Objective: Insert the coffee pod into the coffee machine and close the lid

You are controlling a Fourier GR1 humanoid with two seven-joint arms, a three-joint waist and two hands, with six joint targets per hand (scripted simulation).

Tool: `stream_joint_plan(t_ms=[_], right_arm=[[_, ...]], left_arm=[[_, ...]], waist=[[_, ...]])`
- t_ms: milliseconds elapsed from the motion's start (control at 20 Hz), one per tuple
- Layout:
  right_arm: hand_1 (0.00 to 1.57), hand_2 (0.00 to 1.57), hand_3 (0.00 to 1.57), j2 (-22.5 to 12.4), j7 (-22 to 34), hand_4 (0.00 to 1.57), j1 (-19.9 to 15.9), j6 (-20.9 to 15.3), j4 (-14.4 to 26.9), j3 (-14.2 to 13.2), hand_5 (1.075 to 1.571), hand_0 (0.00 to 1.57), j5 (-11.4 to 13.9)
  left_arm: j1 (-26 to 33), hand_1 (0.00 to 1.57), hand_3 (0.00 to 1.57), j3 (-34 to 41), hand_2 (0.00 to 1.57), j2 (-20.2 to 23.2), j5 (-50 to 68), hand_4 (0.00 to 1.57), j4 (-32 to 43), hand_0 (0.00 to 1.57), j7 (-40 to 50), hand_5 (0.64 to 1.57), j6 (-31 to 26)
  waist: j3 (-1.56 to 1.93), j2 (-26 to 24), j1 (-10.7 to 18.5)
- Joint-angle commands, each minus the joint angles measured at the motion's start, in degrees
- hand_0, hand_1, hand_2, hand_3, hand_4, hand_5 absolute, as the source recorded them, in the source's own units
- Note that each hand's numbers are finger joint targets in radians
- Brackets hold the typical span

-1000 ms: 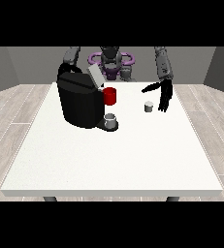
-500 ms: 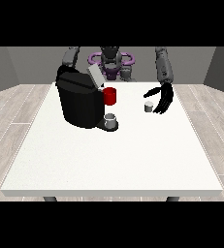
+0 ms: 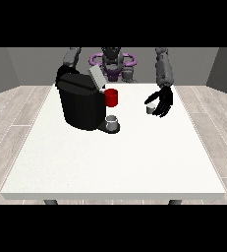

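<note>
Lowered since earlier, the robot hand at the view's right curls beside the coffee pod, fingers apart, near the desk far edge; coffee machine lid raised.

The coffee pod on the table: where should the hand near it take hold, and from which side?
Probably round its side wall. The coffee pod stands upright on the white table, a small cylinder with its sides free. The hand at the view's right is already beside it, fingers curved towards it, so closing in from that side seems simplest. The coffee machine stands apart at the view's left.
</note>
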Motion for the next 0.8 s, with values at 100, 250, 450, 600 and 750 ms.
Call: stream_joint_plan(t_ms=[100,250,450,600,750], right_arm=[[0.00,0.00,0.00,-0.37,1.92,0.51,-0.32,1.26,-1.74,-0.54,1.571,0.00,-1.84],[0.00,0.00,0.00,1.46,-1.81,0.52,2.59,0.23,-1.19,1.02,1.571,0.00,-0.82],[0.00,0.00,0.00,1.65,0.16,0.43,-0.15,-1.27,-3.83,2.57,1.571,0.00,0.18],[0.00,0.00,0.00,-0.95,-0.62,0.42,-1.56,0.52,1.24,-2.17,1.571,0.00,-2.53],[0.00,0.00,0.00,0.03,-4.82,0.43,0.28,1.48,2.44,-1.52,1.571,0.00,-3.15]], left_arm=[[0.32,0.82,0.74,0.06,0.97,-1.01,-2.83,0.39,3.67,0.82,-3.82,1.571,5.13],[0.86,0.97,0.86,-0.47,1.09,-0.69,-4.68,0.32,4.45,0.97,-5.68,1.571,7.83],[-2.85,0.97,0.79,-0.57,1.05,1.29,-7.00,0.32,7.34,0.97,-4.10,1.571,8.62],[-5.46,1.17,1.18,-0.86,1.29,2.57,-7.14,0.41,5.61,1.17,-2.34,1.571,4.19],[-6.75,1.32,1.41,0.10,1.43,3.56,-6.40,0.55,5.32,1.32,-5.61,1.571,3.31]], waist=[[-0.04,-0.09,-0.20],[-0.04,0.17,-0.22],[-0.05,3.26,-2.27],[-0.02,1.50,-0.18],[-0.01,2.53,-0.50]])
